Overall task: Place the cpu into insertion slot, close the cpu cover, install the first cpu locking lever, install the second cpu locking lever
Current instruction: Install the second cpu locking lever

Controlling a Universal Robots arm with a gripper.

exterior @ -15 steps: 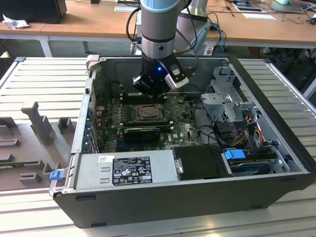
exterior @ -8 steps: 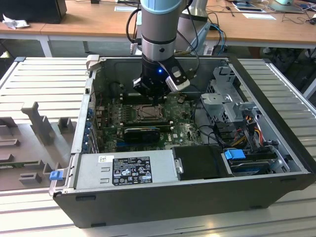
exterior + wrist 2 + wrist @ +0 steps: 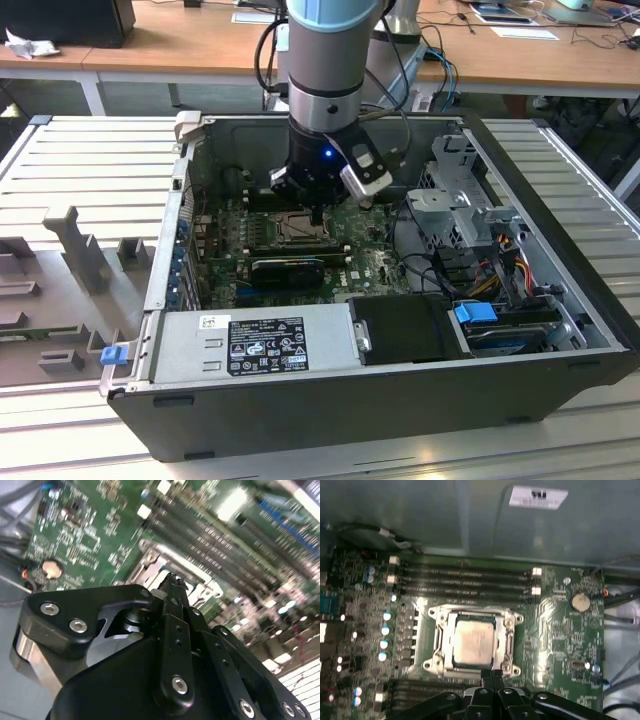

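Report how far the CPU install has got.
Done: the pale silver square cpu sits in the insertion slot, with the metal-frame cpu cover down around it. In hand: the black gripper is at the socket's edge, fingers together. Lever positions can't be judged.

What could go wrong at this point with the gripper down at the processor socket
1. The gripper sits at the edge of the cpu cover, which lies over the cpu. Too much downward force might flex the green motherboard.
2. The fingertips meet in a narrow point, so they may slip off the thin metal frame.
3. The memory slots run close beside the socket; a sideways slip might strike them.
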